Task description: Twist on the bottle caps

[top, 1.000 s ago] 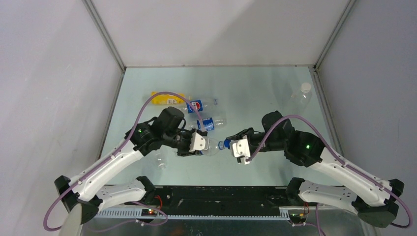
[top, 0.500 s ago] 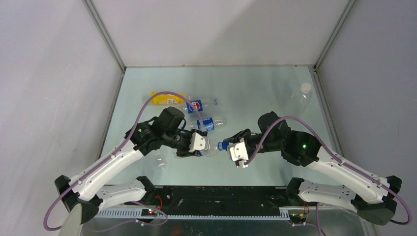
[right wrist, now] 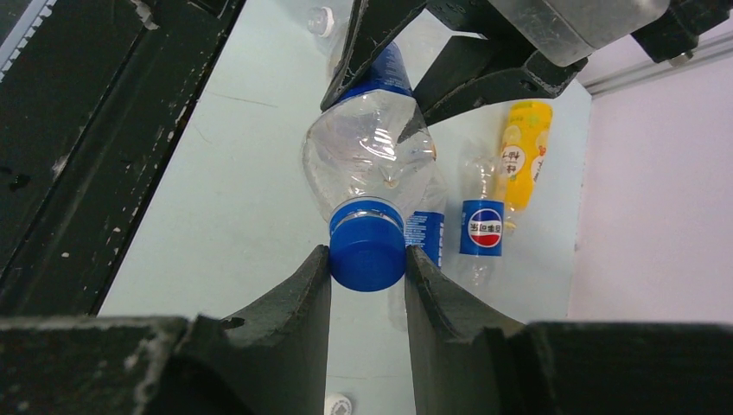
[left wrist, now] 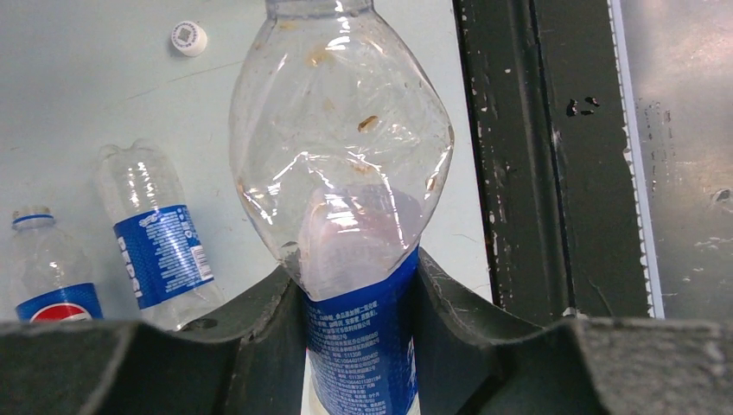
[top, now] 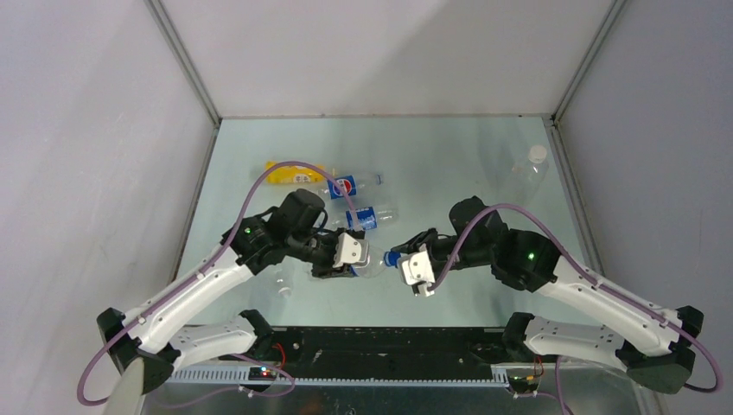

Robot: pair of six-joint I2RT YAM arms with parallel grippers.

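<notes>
Over the last second the right arm (top: pixel 527 259) has edged leftward and its wrist has rolled, bringing its jaws slightly lower in the top view. The left arm (top: pixel 216 277) has stayed put. They meet above the near middle of the counter (top: pixel 449 164), the left serving as a vise and the right as the turning hand.

The left jaws are clamped on the blue-labelled waist of a clear bottle (left wrist: pixel 341 173), held tilted in the air with its neck towards the right arm. Its buckled shoulder suggests a hard squeeze, probably to stop it spinning.

Spare bottles lie behind on the counter: a yellow-orange bottle (top: pixel 290 175), a Pepsi-labelled bottle (top: pixel 350 185) and a blue-labelled bottle (top: pixel 372 216). A white-capped bottle (top: pixel 529 169) appears to stand far right.

The right jaws are pressed onto the sides of a blue cap (right wrist: pixel 367 253) sitting on the held neck, so a wrist roll should twist it on. A loose white cap (left wrist: pixel 188 37) lies on the counter beyond.

The blue cap covers the threads, so how far it is seated cannot be told. The held bottle's base is hidden behind the left jaws. An unlabelled bottle (top: pixel 281 281) beside the left forearm is faint and hard to read.
</notes>
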